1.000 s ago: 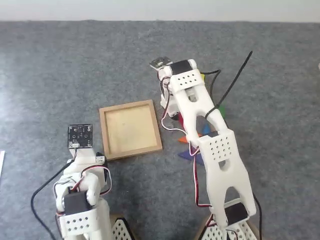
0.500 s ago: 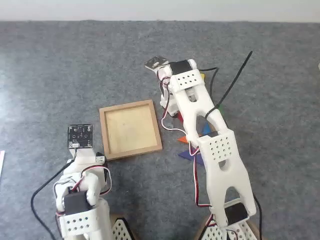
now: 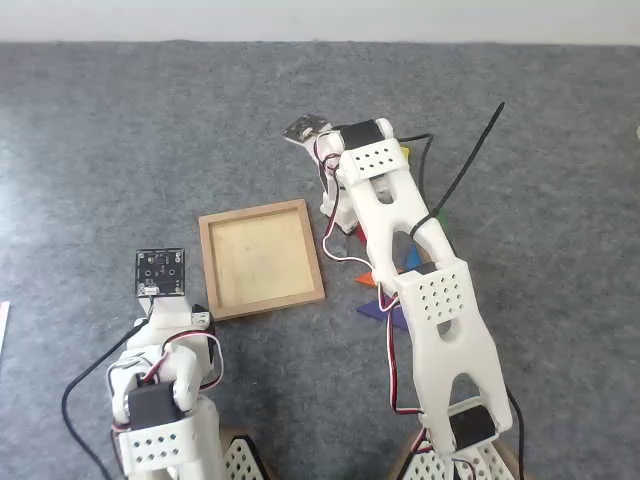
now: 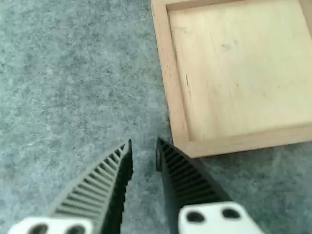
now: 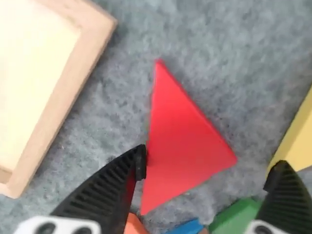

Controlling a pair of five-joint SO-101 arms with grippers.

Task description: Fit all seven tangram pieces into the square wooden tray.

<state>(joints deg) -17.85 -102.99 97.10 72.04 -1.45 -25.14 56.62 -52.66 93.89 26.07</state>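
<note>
Red triangle flat on carpet between wide-spread right fingers, one tip at its edge

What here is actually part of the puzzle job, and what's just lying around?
Part of the job:
wooden tray
red triangle, straddled by the open right gripper
yellow piece, green piece, blue piece, orange piece, purple piece
left gripper, by the tray's corner

Just there:
grey mat
white sliver at the mat's edge, unidentifiable
</note>
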